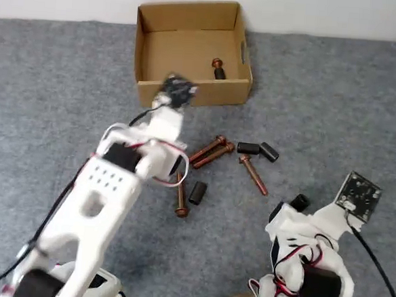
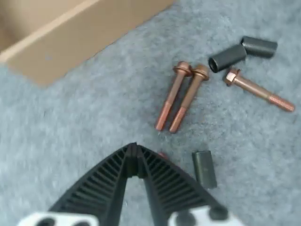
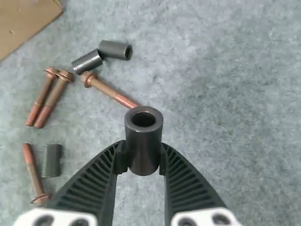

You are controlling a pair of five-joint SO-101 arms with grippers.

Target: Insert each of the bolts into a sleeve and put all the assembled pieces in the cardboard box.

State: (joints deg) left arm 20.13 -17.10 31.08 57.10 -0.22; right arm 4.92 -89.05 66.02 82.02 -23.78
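Observation:
The cardboard box [image 1: 188, 92] stands at the back, with one bolt-and-sleeve piece [image 1: 218, 69] inside. In front of it on the carpet lie two copper bolts side by side [image 1: 210, 151], a third bolt [image 1: 253, 174], a fourth bolt [image 1: 179, 200], and three dark sleeves [image 1: 248, 148] [image 1: 269, 152] [image 1: 197, 193]. My left gripper [image 2: 134, 151] is shut and empty, low over the carpet beside the lone sleeve [image 2: 204, 168] and the end of a bolt [image 2: 162, 154]. My right gripper [image 3: 143, 153] is shut on another sleeve [image 3: 143, 136], held upright with its bore [image 3: 143, 119] open, at the front right [image 1: 299, 202].
The left arm [image 1: 106, 196] stretches from the front left over the carpet and covers part of the fourth bolt. A board [image 1: 359, 194] sticks out at the right arm's side. Bare grey carpet lies to the right of the parts and left of the box.

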